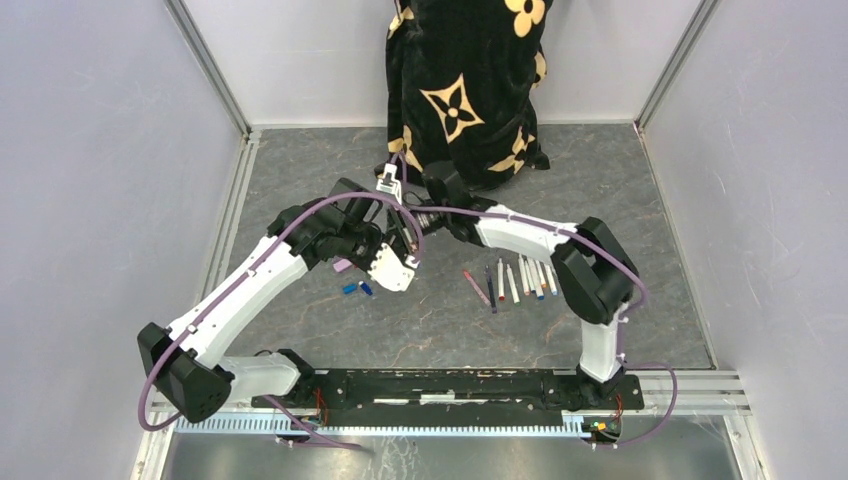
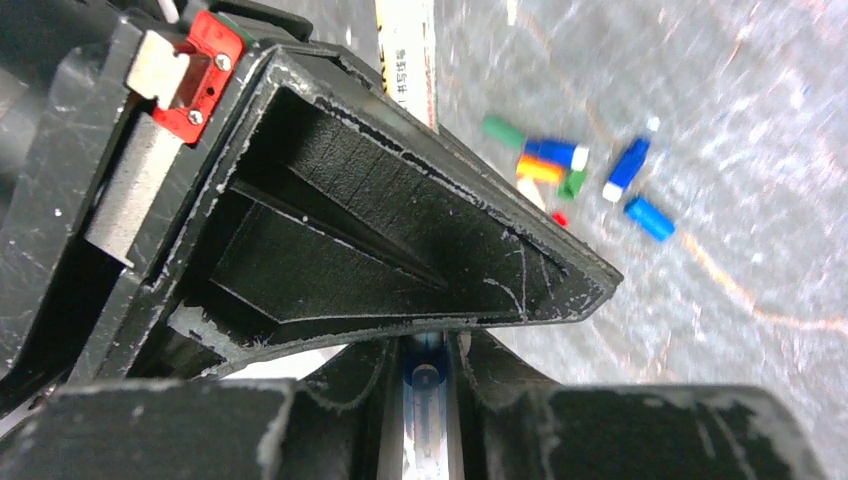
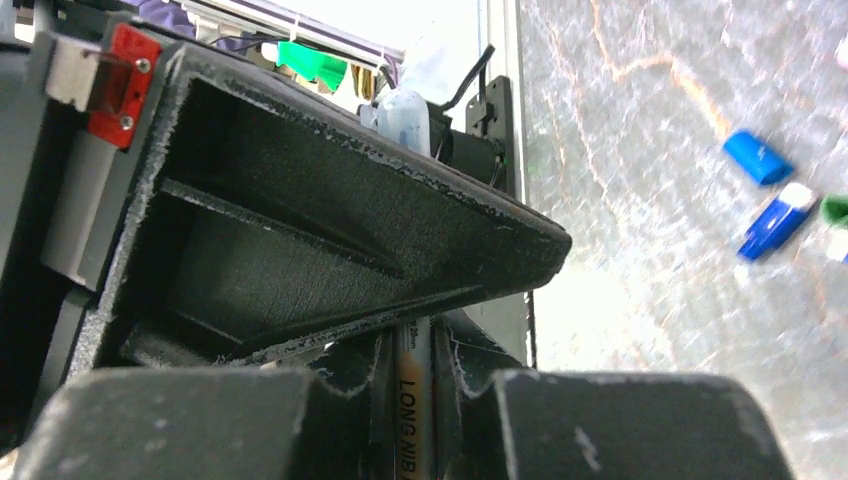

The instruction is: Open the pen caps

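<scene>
Right gripper (image 3: 430, 322) is closed snug on a pen (image 3: 412, 400) at the barrel. Left gripper (image 2: 440, 345) pinches its blue end. We'd pull straight along the barrel, without bending. Loose caps (image 2: 650, 218) lie nearby, other pens (image 1: 520, 280) rightward.

Both arms reach in, wrists meeting at table centre.
Left arm (image 1: 250, 285) stretches toward 2 o'clock, right arm (image 1: 520, 232) folds toward 10; left gripper (image 2: 470, 342) and right gripper (image 3: 440, 325) each clamp a pen (image 3: 415, 395).
</scene>
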`<move>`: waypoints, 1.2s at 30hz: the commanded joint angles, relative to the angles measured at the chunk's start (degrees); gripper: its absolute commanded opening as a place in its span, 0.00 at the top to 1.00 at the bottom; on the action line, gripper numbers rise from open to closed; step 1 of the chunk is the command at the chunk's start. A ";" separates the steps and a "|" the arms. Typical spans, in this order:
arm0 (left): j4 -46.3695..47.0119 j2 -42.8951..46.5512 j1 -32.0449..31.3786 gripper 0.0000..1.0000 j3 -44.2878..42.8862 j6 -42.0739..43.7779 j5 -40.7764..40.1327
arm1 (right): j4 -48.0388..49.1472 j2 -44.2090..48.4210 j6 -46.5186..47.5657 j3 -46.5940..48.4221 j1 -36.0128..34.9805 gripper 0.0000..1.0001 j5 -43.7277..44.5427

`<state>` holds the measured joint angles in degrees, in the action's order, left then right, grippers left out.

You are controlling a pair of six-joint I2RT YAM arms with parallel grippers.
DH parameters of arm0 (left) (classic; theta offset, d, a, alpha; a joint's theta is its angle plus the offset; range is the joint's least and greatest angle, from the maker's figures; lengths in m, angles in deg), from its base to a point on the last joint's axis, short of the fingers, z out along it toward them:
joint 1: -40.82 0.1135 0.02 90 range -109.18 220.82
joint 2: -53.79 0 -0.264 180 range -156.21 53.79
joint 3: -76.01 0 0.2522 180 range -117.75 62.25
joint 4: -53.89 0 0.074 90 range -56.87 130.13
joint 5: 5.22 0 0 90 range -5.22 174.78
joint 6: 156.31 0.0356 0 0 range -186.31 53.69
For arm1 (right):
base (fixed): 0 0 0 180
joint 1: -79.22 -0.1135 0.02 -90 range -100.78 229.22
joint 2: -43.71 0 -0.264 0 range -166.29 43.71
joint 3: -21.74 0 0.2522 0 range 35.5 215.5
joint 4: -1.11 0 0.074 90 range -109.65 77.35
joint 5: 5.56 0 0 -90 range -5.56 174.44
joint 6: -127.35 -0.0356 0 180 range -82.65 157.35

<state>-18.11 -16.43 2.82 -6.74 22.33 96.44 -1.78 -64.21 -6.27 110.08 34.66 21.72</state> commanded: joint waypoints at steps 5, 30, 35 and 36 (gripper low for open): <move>-9.43 -8.06 30.48 0.98 -9.26 26.17 11.94 | -3.29 21.30 14.18 -34.40 0.31 1.00 19.39; 4.66 1.37 -3.32 0.42 3.32 0.65 12.17 | 15.39 13.80 -3.54 -16.80 -0.63 1.00 7.17; 3.99 -0.16 -3.27 0.88 2.50 1.84 11.24 | 16.20 13.72 -4.28 -17.05 -0.80 1.00 6.83; 4.07 -0.18 -3.23 0.96 2.77 2.41 10.26 | 16.24 13.95 -4.28 -17.38 -0.84 1.00 6.69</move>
<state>-14.32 -15.60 -0.04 -3.20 24.40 105.86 9.54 -50.55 -9.11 91.02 33.90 29.35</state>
